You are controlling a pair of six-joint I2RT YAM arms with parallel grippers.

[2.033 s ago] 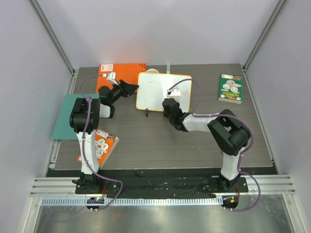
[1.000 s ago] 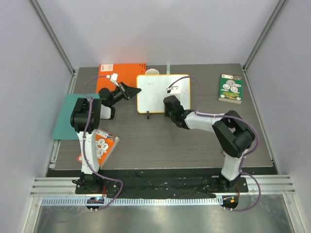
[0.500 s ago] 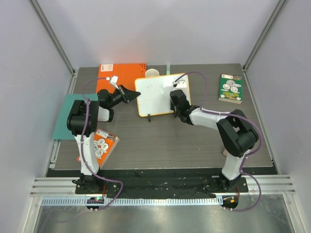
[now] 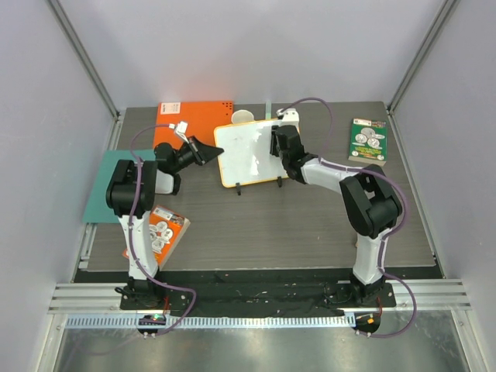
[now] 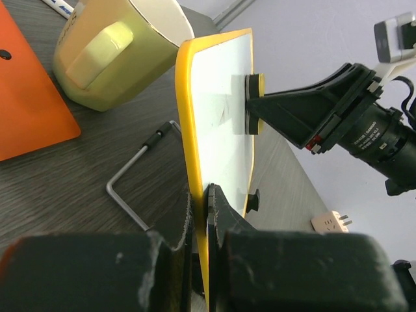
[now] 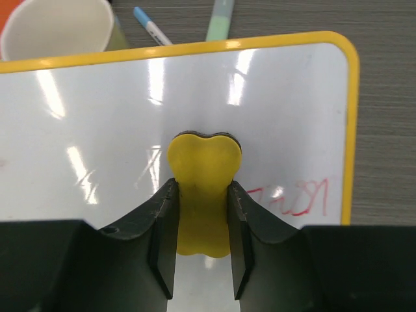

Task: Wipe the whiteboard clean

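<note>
The whiteboard (image 4: 246, 155), just right of the orange notebook (image 4: 194, 118), has turned askew in the left gripper's (image 5: 203, 198) rim clamp as the right gripper (image 6: 201, 192), clamped on a yellow eraser (image 6: 203, 153), slid farther across; red scribble (image 6: 292, 200) remains

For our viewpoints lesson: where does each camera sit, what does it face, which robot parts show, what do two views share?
Top external: above, behind, looking down on table; both arms.
Left wrist: faces whiteboard edge-on; left claw clamps its rim.
Right wrist: faces whiteboard front; right claw grips eraser.
Shared: both wrist views show eraser.
</note>
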